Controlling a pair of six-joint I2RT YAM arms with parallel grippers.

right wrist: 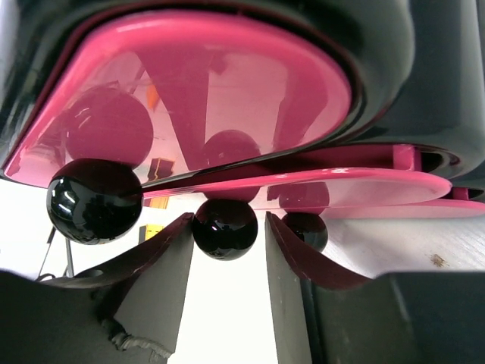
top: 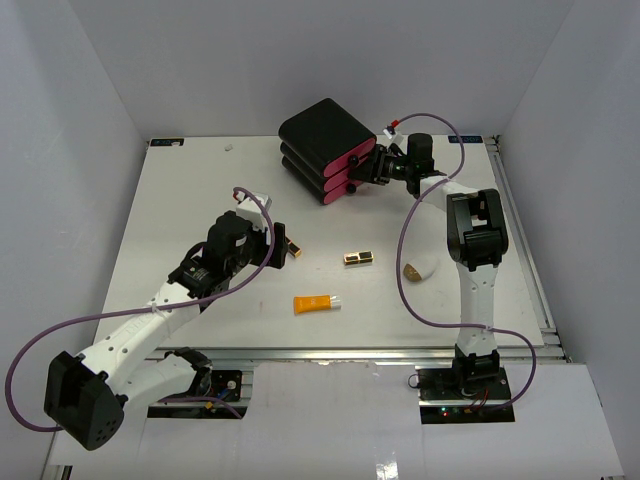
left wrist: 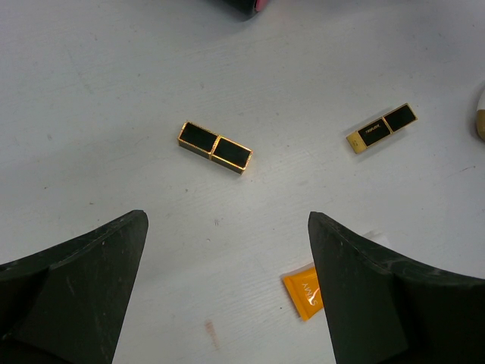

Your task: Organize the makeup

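- A black-and-gold square lipstick tube [top: 358, 258] lies flat near the table's middle in the overhead view, closed, its long axis running 9 to 3 o'clock.
- A second black-and-gold lipstick tube [top: 296, 247] lies flat at its 9 o'clock, apart from it and slanted 10 to 4.
- An orange squeeze tube with a white cap [top: 316, 303] lies flat at the first tube's 7 o'clock, cap pointing to 3.
- A white-and-brown egg-shaped piece [top: 422, 267] rests at the first tube's 3 o'clock, brown end towards 9.
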